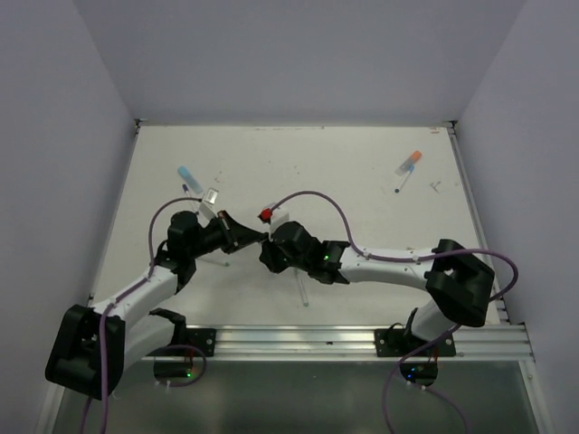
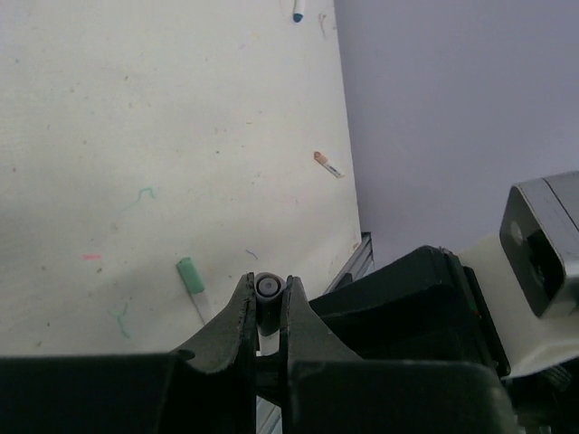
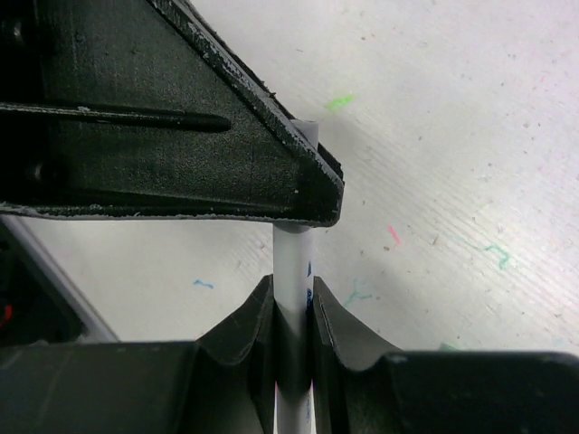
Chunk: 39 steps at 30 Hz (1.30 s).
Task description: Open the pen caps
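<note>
My two grippers meet over the middle of the table on one pen. My left gripper point(image 1: 251, 237) point(image 2: 267, 291) is shut on the pen's dark grey round end point(image 2: 267, 287). My right gripper point(image 1: 269, 248) point(image 3: 292, 297) is shut on the same pen's white barrel point(image 3: 291, 262). In the right wrist view, one of the left gripper's fingers point(image 3: 226, 154) covers the barrel's far end. A small green cap point(image 2: 188, 272) lies on the table on a thin pen body. A light blue cap point(image 1: 186, 173) lies at the back left and an orange cap point(image 1: 413, 160) at the back right.
A small red piece point(image 1: 266, 214) is fixed to my right wrist. A pale pen point(image 1: 305, 291) lies under the right forearm. A metal rail point(image 1: 362, 340) runs along the table's near edge. Grey walls close in the left, back and right sides. Coloured ink marks dot the table.
</note>
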Available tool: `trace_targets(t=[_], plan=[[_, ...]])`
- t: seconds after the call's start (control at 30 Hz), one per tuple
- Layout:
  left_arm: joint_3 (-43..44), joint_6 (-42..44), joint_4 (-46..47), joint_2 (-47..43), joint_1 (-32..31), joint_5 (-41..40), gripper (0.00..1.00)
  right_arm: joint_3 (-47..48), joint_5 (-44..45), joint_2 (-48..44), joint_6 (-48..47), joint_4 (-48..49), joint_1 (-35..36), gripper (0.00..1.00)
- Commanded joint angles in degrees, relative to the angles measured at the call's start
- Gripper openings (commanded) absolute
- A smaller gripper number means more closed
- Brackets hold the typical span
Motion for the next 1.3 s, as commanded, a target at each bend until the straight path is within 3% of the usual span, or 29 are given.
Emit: trace_targets(t=[0.0, 0.07, 0.1, 0.17, 0.27, 0.37, 0.4, 0.43, 0.5, 0.67, 0.77, 1.07, 1.27], plan=[[3.47, 4.32, 9.30, -0.89, 1.75, -3.10, 0.00, -3.58, -10.88, -4.62, -2.65, -2.72, -2.31, 0.00], [2.77, 5.38, 10.36, -3.43, 1.66, -3.63, 0.00, -8.48, -22.21, -5.32, 1.73, 7.85, -8.10, 0.00], [2.07, 6.51, 10.54, -4.40, 1.75, -3.72, 0.00, -10.69, -35.06, -5.24, 4.36, 13.15, -10.30, 0.00], [1.28, 7.92, 9.93, -7.47, 1.75, -4.68, 0.00, -15.08, -44.29, -4.63, 12.28, 26.39, -15.58, 0.00], [1.01, 9.86, 6.51, -9.94, 1.75, -6.08, 0.00, -15.90, -52.23, -3.57, 16.69, 31.83, -17.79, 0.00], [2.06, 10.22, 1.94, -10.30, 2.01, -8.71, 0.00, -13.89, -47.35, -5.40, 12.32, 25.45, -17.80, 0.00], [3.20, 9.96, 0.10, -10.04, 2.27, -9.95, 0.00, -13.26, -42.97, -6.37, 10.04, 17.42, -17.88, 0.00], [4.60, 9.00, -4.88, -9.34, 2.53, -12.39, 0.00, -12.21, -35.36, -8.64, 5.58, 9.85, -17.27, 0.00], [4.79, 6.80, -7.38, -8.72, 3.41, -13.47, 0.00, -11.33, -24.52, -10.94, 1.86, 3.56, -15.78, 0.00], [2.16, -3.56, -1.07, -6.45, 5.00, -12.16, 0.00, -11.06, 5.00, -16.74, -5.89, -6.03, -6.73, 0.00], [2.93, -4.12, 5.35, -2.68, 5.17, -9.27, 0.00, -12.81, 4.46, -18.24, -4.49, -5.08, -8.81, 0.00], [17.61, 16.17, -10.72, 9.72, 2.54, -9.96, 0.00, -4.04, -5.83, -7.28, -4.75, -10.34, -26.22, 0.00], [25.15, 21.62, -15.37, 19.19, 0.17, -15.04, 0.00, 3.07, -10.93, 2.56, -3.61, -9.03, -34.66, 0.00]])
